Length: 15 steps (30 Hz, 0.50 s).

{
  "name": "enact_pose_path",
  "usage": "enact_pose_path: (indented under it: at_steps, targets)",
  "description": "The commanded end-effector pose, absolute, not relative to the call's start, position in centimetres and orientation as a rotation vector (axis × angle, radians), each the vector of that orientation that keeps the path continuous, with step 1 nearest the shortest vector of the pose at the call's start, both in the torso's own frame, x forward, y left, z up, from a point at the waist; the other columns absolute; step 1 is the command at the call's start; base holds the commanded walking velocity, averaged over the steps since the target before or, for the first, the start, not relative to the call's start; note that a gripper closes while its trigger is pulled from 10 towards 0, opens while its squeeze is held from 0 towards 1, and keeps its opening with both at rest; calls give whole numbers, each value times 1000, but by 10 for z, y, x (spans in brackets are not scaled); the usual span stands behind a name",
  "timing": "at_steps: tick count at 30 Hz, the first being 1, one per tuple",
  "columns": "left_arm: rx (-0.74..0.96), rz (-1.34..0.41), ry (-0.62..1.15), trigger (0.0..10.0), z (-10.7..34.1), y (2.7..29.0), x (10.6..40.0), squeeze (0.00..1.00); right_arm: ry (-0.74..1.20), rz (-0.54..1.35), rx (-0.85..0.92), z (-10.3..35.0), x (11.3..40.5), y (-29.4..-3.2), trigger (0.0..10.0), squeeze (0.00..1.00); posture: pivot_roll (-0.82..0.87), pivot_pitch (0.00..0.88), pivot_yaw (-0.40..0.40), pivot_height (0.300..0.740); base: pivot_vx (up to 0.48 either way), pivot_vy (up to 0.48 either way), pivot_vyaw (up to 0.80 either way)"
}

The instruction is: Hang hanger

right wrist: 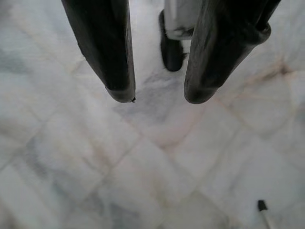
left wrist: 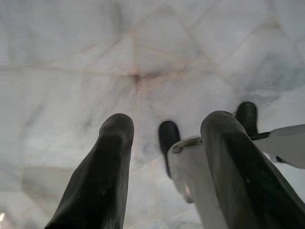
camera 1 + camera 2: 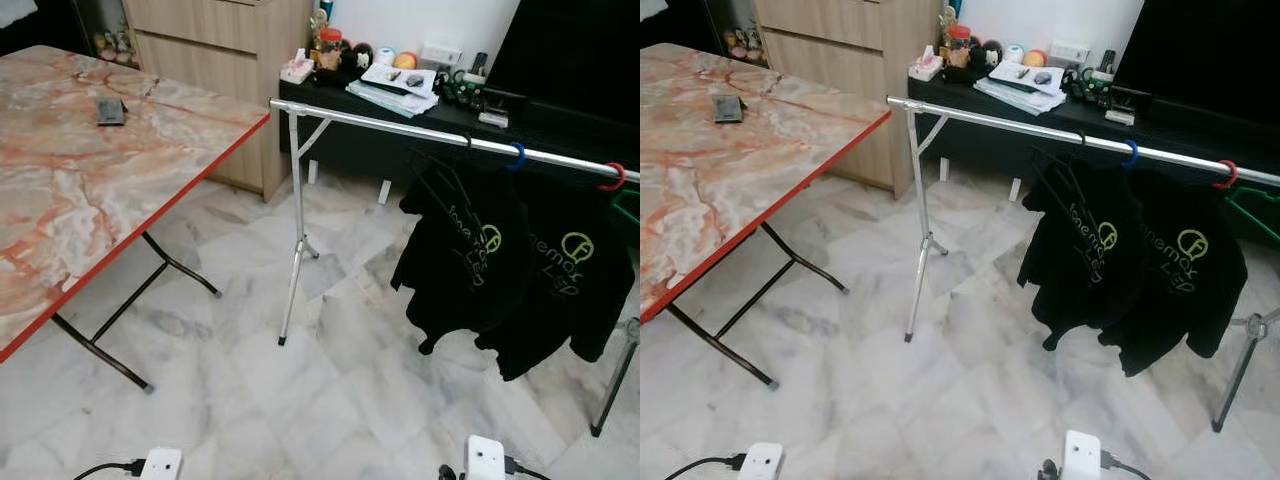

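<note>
Marble floor [image 3: 330, 390] underfoot, clothes rail [image 3: 400, 124] ahead: hanging appears done, nothing left in hand.
Both hanging over tile, left gripper [image 2: 164, 138] and right gripper [image 1: 159, 98] spread wide, empty. Black hanger [image 3: 440, 180] hooks the rail beside two shirts [image 3: 520, 275]. Next, I judge: confirm seating.

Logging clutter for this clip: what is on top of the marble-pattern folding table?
On the folding table lies one small dark flat object near its far edge; what it is cannot be told. The rest of the visible top is bare. The table's near left part runs out of frame.
</note>
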<state>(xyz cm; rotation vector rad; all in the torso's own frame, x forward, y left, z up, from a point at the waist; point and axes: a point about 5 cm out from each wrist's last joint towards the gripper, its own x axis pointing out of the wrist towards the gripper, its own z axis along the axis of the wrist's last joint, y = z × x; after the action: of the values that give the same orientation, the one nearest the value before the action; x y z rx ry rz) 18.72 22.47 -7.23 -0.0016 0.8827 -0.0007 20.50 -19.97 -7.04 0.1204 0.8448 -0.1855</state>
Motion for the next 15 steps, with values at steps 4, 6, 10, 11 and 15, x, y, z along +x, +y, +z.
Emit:
enact_pose_path:
  at_steps: [4,6,10,11,15]
  targets:
    - [29,-3,850,10000,-70,212,199,0,899,-121,178,-75,203,-179,10000,0,-20,52,-56,740,0,-304,0]
    - [27,-3,849,10000,-70,211,199,0,904,-121,192,-76,203,-179,10000,0,-25,56,-59,740,0,-300,0]
    - [23,-4,850,10000,-70,209,198,0,898,-120,176,-75,202,-180,10000,0,-26,57,-62,740,0,-309,0]
    - [23,-4,850,10000,-70,209,198,0,898,-120,176,-75,202,-180,10000,0,-26,57,-62,740,0,-307,0]
    - [19,-1,857,10000,-72,209,196,0,917,-114,160,-78,198,-180,10000,0,-17,42,-66,740,0,-308,0]
